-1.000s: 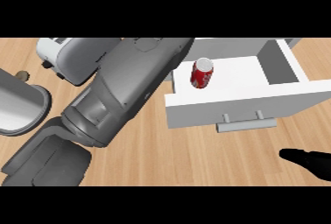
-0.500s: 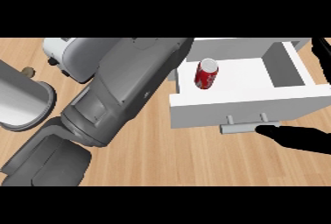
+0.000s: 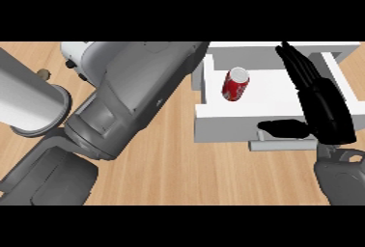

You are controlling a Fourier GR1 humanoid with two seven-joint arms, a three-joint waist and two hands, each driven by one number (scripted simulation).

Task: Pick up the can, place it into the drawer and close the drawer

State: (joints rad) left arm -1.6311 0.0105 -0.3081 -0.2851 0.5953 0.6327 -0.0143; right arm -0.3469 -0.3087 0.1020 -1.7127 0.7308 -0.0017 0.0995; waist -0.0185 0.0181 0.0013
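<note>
Can (image 3: 236,85) stands inside open drawer (image 3: 214,123) at 1 o'clock; right hand (image 3: 321,108) at 3 o'clock, fingers (image 3: 303,67) straight over drawer, thumb by handle (image 3: 281,144); closing step; next push drawer front shut; left hand hidden, cannot tell.

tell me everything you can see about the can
The can is red with white markings on its side and a silvery top rim. It looks like metal, a drinks can. It stands inside the open white drawer, toward the drawer's left side, upright with its top facing up. It rests on the drawer's floor. Nothing holds it: the right hand stretches over the drawer's right part with straight fingers, apart from the can.
</note>
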